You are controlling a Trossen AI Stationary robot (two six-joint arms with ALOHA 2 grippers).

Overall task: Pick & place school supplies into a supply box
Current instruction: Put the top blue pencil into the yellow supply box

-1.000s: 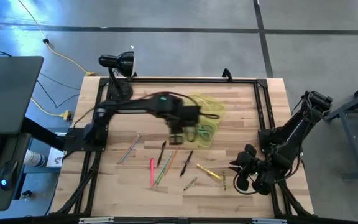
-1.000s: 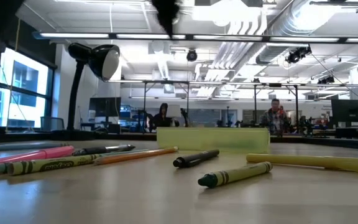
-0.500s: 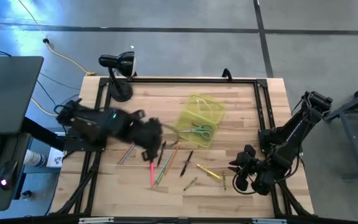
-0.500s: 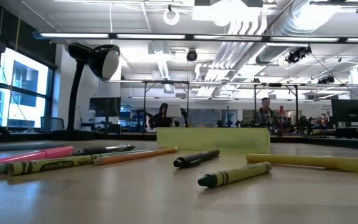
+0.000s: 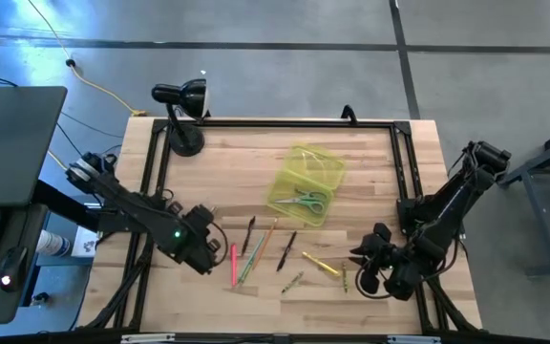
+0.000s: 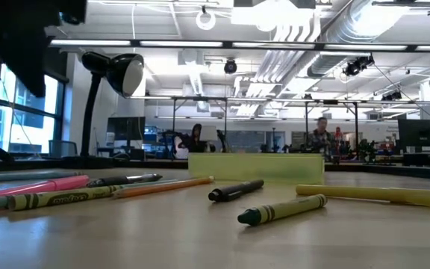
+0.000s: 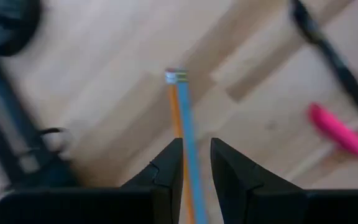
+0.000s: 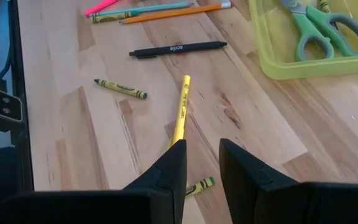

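Pencils first: my left gripper (image 5: 201, 250) hangs low over the near-left part of the pale wooden bench (image 5: 370, 153), its two dark fingers slightly parted with a thin orange pencil and a blue one (image 7: 180, 118) lying side by side on the wood running up between the tips. I cannot tell whether the fingers touch them. Just beside them lies a pink highlighter (image 5: 233, 265), then a dark pen (image 5: 250, 234), a long orange pencil (image 5: 264, 244) and a thin green pencil (image 5: 246, 268) in a loose fan.

My right gripper (image 5: 371, 271) waits at the near-right corner of the bench, its fingers a narrow gap apart and holding nothing. Ahead of it lie a yellow highlighter (image 8: 180, 109), a black pen with white lettering (image 8: 178, 49), a dark green crayon (image 8: 120, 88) and a short green crayon (image 8: 197, 185) just beside my fingertips.

Near the middle of the bench, tilted, sits the translucent yellow-green plastic box (image 5: 306, 184), open, with small green-handled scissors (image 5: 303, 202) lying inside it. All the pens, pencils and crayons but one crayon lie outside it on the wood.

A black desk lamp (image 5: 181, 105) stands at the far-left corner. From bench height, people (image 6: 319, 139) show far off in the room behind.
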